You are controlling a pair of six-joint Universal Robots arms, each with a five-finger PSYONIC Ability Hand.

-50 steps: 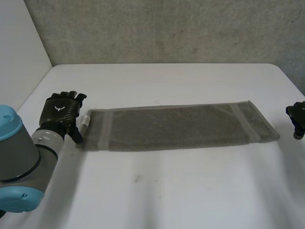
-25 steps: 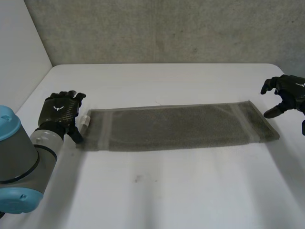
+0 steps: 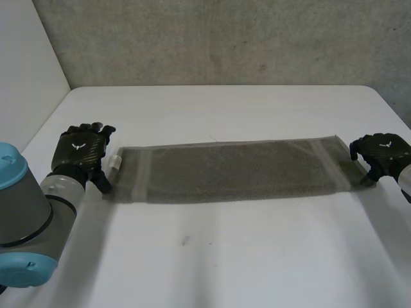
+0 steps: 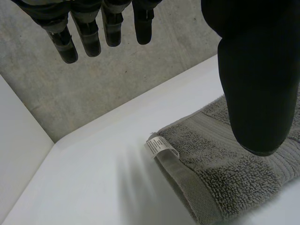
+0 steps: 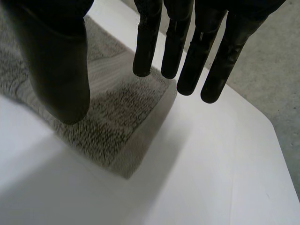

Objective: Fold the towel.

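Right robot hand [image 3: 382, 154] came in over the towel's [image 3: 237, 170] right short end, left robot hand [image 3: 80, 151] stayed at the left end, both with fingers and thumb apart, towel lying long-axis left-right across the tabletop [image 3: 225, 256].

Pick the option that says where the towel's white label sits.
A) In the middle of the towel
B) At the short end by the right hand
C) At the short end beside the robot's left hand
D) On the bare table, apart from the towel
C: the white label sticks out from the corner of the towel at the short end next to the left hand.
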